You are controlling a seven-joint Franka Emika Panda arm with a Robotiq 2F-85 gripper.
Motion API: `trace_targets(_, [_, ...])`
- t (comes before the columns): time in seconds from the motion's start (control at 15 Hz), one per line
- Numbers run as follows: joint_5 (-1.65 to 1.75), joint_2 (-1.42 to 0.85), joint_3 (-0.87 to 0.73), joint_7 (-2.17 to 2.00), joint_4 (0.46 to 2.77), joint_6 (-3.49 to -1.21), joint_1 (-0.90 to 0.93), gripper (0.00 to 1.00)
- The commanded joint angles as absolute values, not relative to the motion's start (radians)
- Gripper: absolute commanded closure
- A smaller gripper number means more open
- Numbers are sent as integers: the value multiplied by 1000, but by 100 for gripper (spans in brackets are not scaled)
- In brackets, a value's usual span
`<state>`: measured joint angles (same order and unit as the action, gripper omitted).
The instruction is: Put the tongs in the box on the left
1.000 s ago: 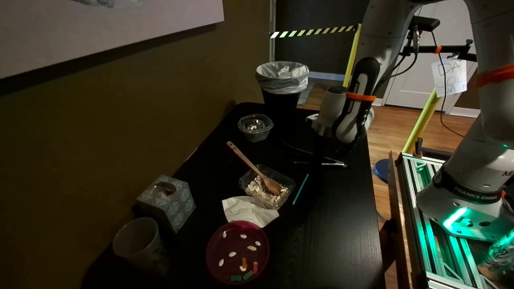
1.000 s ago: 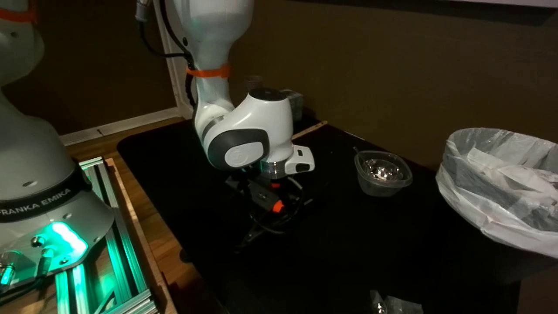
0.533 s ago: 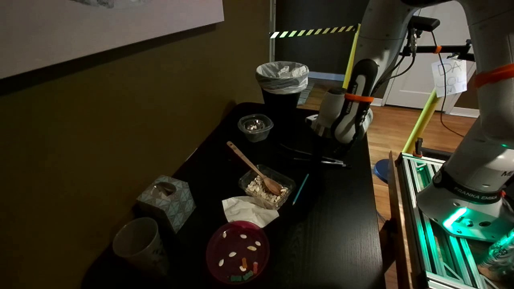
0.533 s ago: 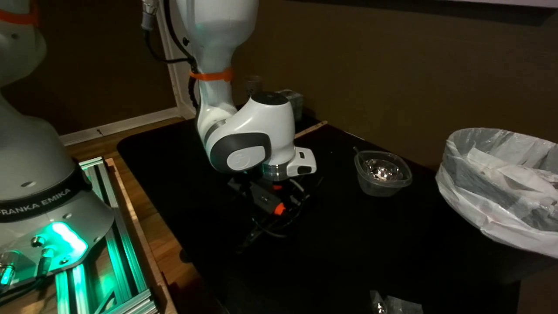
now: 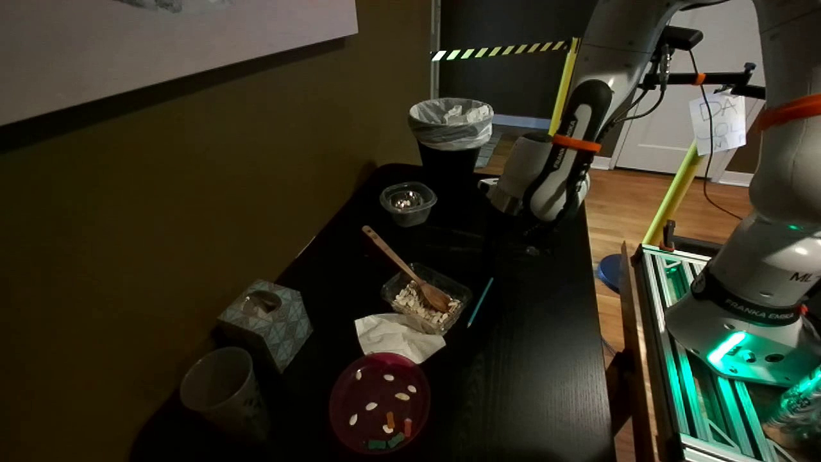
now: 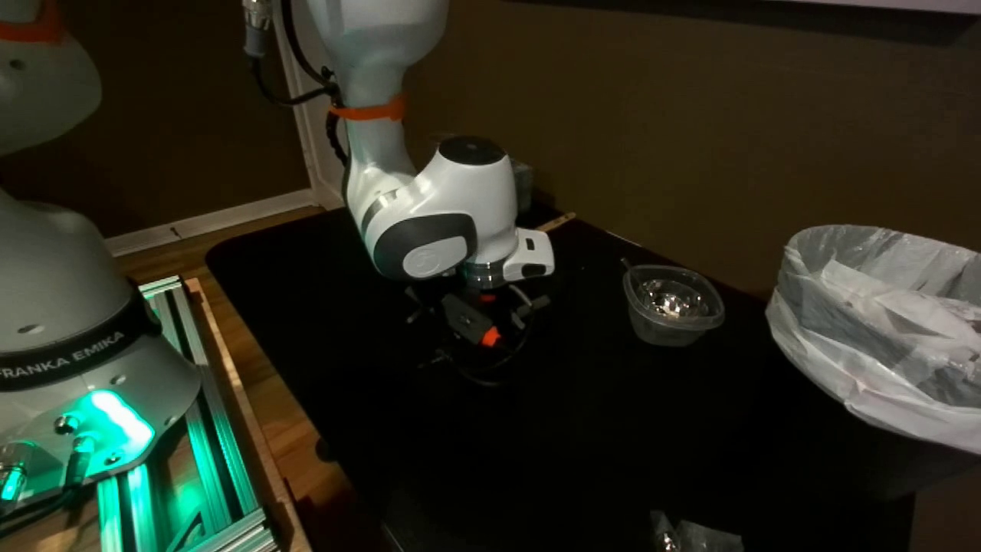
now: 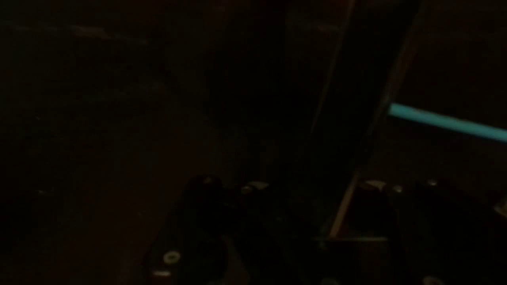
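Note:
The wrist view is very dark. The tongs (image 7: 397, 69) run up and away from my gripper (image 7: 317, 190) as a long dark shape with thin brownish edges. My gripper is shut on them, above the table; how firmly the pads meet them is lost in the dark. Both exterior views leave the tongs almost invisible beneath the hand. The box (image 5: 269, 327), pale grey with a patterned side and an oval opening on top, stands against the wall, well away from my gripper. Part of that box (image 6: 523, 184) shows behind the arm.
A blue stick (image 5: 481, 301) lies beside a clear container (image 5: 391, 292) with pale bits and a wooden spoon (image 5: 388, 250). Nearby are a paper napkin (image 5: 385, 340), a maroon plate (image 5: 343, 410) and a cup (image 5: 218, 391). A clear bowl (image 6: 667, 330) and a bin (image 6: 858, 368) stand further along.
The jaws have gone from open to shut. My hand has risen a little, and the tongs' arms that showed on the table beneath it have left that spot.

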<state>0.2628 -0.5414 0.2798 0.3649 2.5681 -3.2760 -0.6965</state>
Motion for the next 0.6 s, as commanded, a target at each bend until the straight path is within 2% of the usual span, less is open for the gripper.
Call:
trace_targets(0.0, [301,-545,547,281,2594,-3320,-953,100])
trace_targets(0.27, [299,-576,816,268,2594,-3340,-1236,100])
trace_targets(0.53, [317,-662,1019,274,2611,-3407,-1469,100])
